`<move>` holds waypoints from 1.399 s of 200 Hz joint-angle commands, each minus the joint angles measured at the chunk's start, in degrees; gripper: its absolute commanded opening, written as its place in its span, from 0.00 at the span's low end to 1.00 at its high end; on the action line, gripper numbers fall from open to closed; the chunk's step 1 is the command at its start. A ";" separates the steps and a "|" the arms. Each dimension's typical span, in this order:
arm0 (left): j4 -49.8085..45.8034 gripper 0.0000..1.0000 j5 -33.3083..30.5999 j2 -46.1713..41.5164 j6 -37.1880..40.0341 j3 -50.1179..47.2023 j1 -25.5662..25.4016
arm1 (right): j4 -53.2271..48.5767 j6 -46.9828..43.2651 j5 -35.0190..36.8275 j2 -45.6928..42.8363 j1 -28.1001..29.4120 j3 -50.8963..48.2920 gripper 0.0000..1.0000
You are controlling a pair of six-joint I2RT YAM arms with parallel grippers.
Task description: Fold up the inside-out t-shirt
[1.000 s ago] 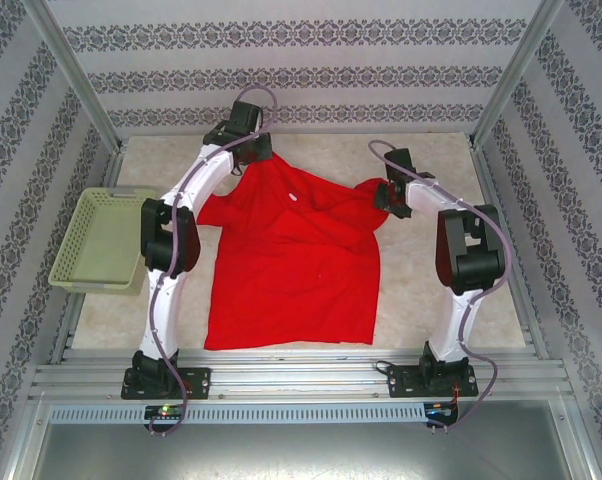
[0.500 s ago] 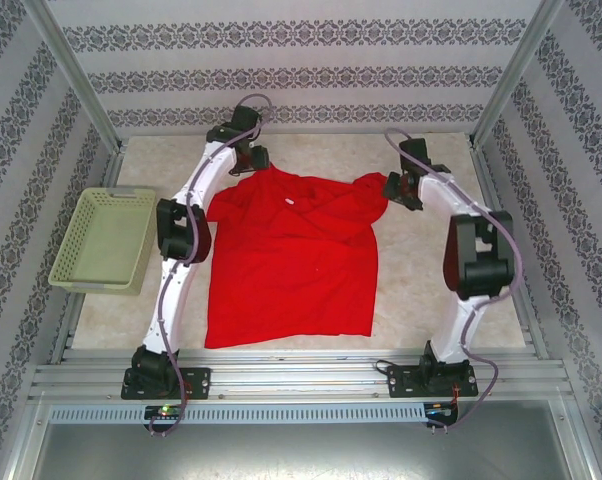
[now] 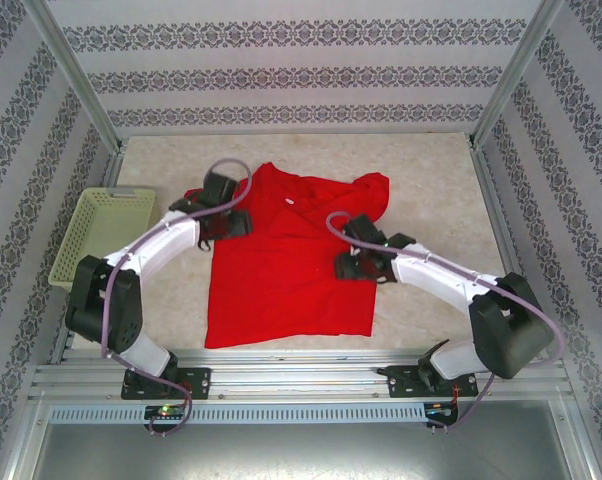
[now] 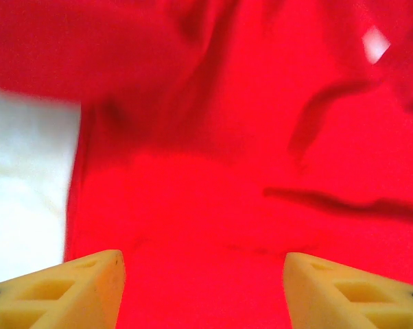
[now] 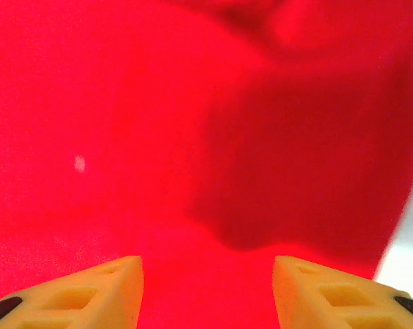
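Note:
The inside-out t-shirt (image 3: 286,285) lies spread on the table, bright red, hem toward me and collar at the far end. Its upper part is rumpled, with a small white tag (image 3: 291,200) showing. My left gripper (image 3: 236,224) hovers at the shirt's left edge below the sleeve. In the left wrist view it (image 4: 203,291) is open, with only red cloth (image 4: 213,171) beneath. My right gripper (image 3: 348,267) is over the shirt's right side. Its yellow fingers (image 5: 90,291) are apart over the cloth (image 5: 124,137), holding nothing.
A pale green basket (image 3: 101,240) sits off the table's left edge beside the left arm's elbow. Bare pale tabletop (image 3: 431,190) lies right of the shirt and behind it. Patterned walls and metal frame posts enclose the space.
Both arms have drawn back from the far end of the shirt to its middle. The left gripper has opened and let go of the cloth, and the right gripper has opened wider.

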 commanded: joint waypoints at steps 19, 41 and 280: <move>9.99 0.62 2.47 -2.76 -4.44 -12.87 -0.35 | 5.59 7.84 -0.97 2.95 5.15 -5.56 0.53; 13.34 0.62 4.22 1.46 -4.49 -12.88 -0.28 | 6.91 8.46 -0.12 7.97 3.07 -3.85 0.53; 9.22 0.76 1.14 -15.80 -3.11 -21.12 -0.74 | 5.71 -4.45 5.95 4.25 12.56 -0.06 0.62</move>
